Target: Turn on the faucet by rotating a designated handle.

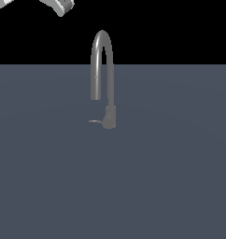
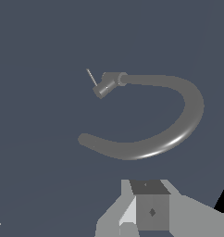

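Arm (image 1: 59, 5) raised high; fingers (image 2: 153, 210) holding nothing

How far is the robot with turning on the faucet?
Nothing looks done yet. The handle juts sideways from the base of the faucet, toward the exterior view's left, and nothing touches it. In hand: the approach only. The arm sits at the top edge of the exterior view, well away from the faucet; the wrist view looks at it from a distance. Left: reach the handle, push it round.
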Tool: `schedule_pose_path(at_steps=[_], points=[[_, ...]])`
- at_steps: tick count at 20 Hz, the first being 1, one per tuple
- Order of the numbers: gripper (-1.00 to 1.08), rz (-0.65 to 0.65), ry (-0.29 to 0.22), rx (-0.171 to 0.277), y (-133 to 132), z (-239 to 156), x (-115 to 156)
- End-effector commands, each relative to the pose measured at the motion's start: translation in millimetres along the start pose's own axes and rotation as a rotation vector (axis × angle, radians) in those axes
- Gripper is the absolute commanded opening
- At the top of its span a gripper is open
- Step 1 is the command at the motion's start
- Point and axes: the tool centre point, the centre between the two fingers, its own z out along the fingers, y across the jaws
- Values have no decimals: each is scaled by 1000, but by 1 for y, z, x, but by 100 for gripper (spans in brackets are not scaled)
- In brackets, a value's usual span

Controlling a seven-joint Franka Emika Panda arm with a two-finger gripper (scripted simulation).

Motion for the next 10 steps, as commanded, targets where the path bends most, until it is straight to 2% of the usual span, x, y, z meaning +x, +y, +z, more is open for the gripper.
schedule_pose_path(at_steps=[1, 10], points=[[-100, -61, -2, -58, -6, 6, 11], [-100, -247, -12, -238, -26, 30, 44]])
